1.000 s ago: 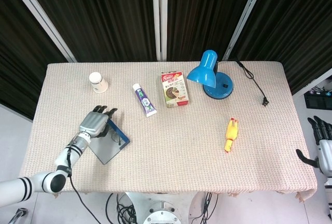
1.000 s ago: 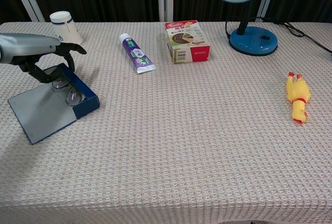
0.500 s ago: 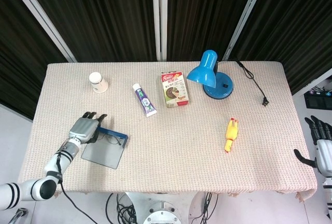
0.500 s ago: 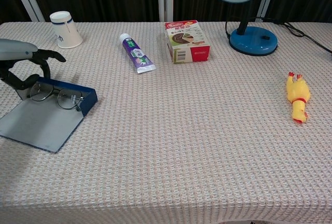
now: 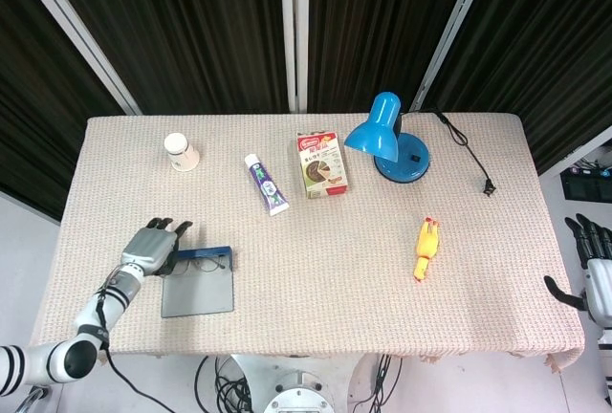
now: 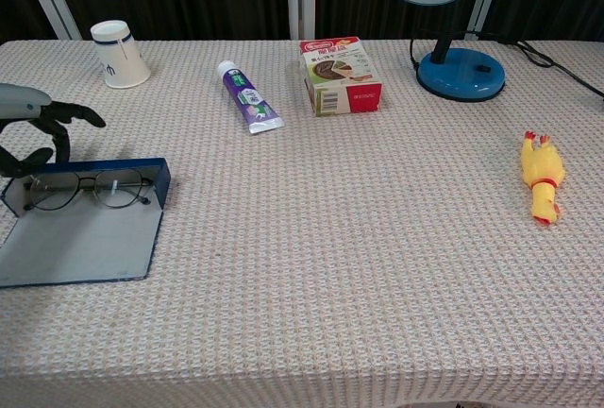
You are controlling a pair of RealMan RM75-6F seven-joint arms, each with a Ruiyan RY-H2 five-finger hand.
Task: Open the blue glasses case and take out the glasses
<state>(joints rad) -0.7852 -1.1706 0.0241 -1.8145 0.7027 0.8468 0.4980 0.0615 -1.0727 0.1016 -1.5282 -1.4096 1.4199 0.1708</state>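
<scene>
Lay open at lower left of the surface (image 5: 382, 270): blue glasses case (image 6: 87, 222), glasses (image 6: 85, 188) inside. At its left end: left hand (image 5: 150, 249), fingers (image 6: 71, 115) curled, turning the case. Hung released at lower right: right hand (image 5: 593, 274).

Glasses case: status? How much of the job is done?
Done: the blue glasses case lies open on the table, lid flat toward the robot. In hand: the left hand is at the case's left end, fingers curled by the frame; whether it grips is unclear. Left: the glasses are in the case, not yet lifted out. The right hand is off the table's right edge, open.
</scene>
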